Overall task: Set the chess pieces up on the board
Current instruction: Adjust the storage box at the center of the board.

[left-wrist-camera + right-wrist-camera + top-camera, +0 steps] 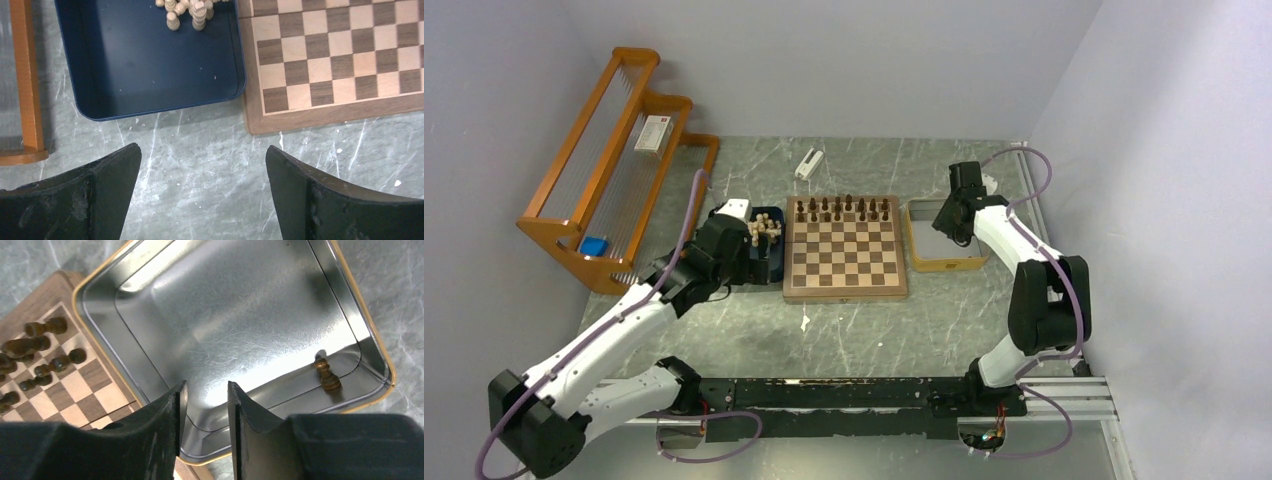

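One board (844, 265): mid-desk (854, 335), between dark blue tray (150, 65) and yellow tray (240, 315).
Dark chess pieces (844, 208): upright on board's far rows.
Dark pawn (327, 375): alone in yellow tray corner.
Pale chess pieces (187, 12): heaped in dark blue tray.
Left gripper (202, 150): jaws wide apart, empty, over desk near dark blue tray.
Right gripper (206, 387): jaws narrowly parted, empty, above yellow tray.

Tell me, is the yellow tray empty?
Almost: one dark piece lies on its side in a corner of the tray; otherwise bare metal.
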You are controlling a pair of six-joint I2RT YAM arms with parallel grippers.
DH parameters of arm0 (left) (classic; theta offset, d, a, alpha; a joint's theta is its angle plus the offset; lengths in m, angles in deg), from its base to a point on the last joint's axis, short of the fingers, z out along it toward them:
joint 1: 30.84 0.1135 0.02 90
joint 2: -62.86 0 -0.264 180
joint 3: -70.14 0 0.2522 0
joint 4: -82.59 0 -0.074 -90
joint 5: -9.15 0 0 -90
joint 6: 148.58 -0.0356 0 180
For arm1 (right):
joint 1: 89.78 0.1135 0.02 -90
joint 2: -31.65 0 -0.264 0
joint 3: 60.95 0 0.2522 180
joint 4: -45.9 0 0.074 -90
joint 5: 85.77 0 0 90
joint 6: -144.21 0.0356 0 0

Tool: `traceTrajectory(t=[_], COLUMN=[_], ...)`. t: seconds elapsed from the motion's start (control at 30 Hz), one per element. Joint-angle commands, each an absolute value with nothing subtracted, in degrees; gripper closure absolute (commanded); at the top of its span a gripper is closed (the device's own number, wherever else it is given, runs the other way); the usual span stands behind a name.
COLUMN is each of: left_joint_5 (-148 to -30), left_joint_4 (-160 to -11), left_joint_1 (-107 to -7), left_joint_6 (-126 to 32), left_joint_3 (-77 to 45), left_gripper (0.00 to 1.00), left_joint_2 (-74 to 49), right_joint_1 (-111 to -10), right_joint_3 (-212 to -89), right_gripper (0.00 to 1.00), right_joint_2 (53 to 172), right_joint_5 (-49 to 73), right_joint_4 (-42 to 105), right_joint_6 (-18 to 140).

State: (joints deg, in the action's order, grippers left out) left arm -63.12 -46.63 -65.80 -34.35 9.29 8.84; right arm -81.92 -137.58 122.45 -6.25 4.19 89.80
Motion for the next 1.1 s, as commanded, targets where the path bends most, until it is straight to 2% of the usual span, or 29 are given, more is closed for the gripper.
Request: traceTrajectory(t=[0.0, 0.13, 0.37, 0.6, 0.97, 1.07], left_joint_5=[-64.6, -64.4, -63.8, -62.2, -63.3, -62.7], left_joint_4=[-42.6, -42.6, -43.1, -41.1, -39.4, -39.5], left_joint_1=[-65.5, -65.5, -65.5, -65.5, -65.4, -65.4], left_joint_6=[-33.8, -36.8, -38.7, -39.1, -39.1, -39.1], left_joint_3=[5.7, 3.4, 1.4, 1.0, -3.7, -3.2], left_gripper=[0.01, 0.01, 0.01, 0.01, 0.01, 0.01], left_joint_2=[3.5, 0.6, -0.7, -0.5, -2.6, -2.2], right_joint_1=[-82.2, -83.5, -84.8, -87.0, -89.0, -89.6], right_joint_3=[-138.1, -137.7, -142.6, -136.9, -131.9, -129.6], right_gripper=[0.65, 0.67, 0.54, 0.43, 0.46, 0.54], right_joint_2=[124.6, 125.4, 122.4, 118.6, 120.3, 120.3], right_joint_5=[-7.0, -6.8, -16.2, -15.3, -10.4, -9.2], right_joint_4=[1.7, -1.8, -12.7, -14.2, -4.5, -2.4], right_joint_6=[93.1, 105.3, 117.0, 121.8, 119.7, 120.1])
